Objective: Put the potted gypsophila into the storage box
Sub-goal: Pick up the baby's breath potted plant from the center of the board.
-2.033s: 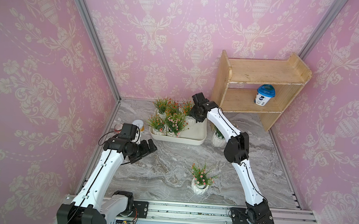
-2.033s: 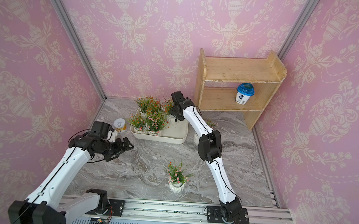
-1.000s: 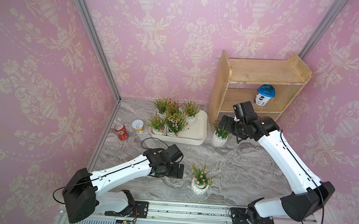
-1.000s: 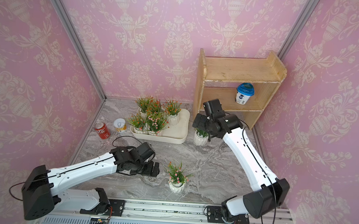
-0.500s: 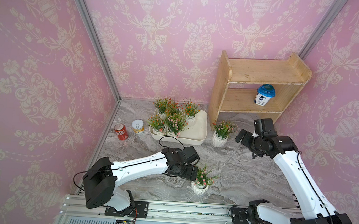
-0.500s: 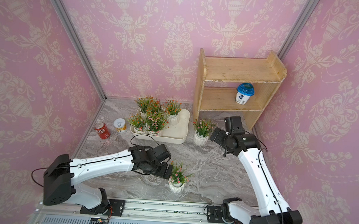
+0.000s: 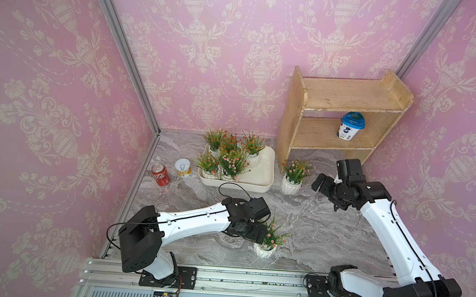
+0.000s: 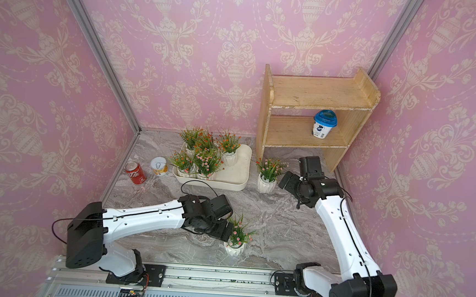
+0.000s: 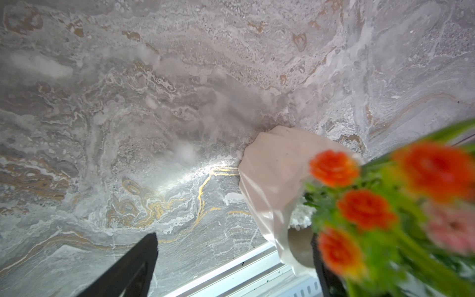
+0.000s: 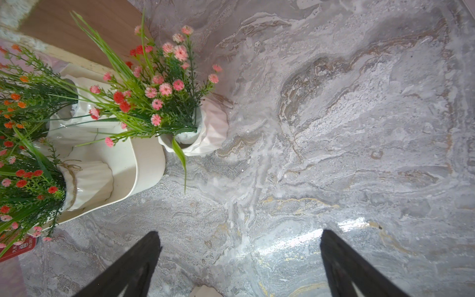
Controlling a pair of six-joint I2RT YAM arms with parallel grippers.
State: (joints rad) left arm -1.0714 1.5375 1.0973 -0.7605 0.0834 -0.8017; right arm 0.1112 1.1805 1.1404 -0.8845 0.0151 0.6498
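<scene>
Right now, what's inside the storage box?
Five flowering potted plants, crowded in the storage box at the end away from the wooden shelf; the shelf-side floor is bare. Foliage covers most pots and the floor beneath them.

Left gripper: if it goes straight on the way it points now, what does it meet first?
Probably the front potted gypsophila: its white pot sits close ahead, slightly off centre. Exact depth is unclear.
</scene>
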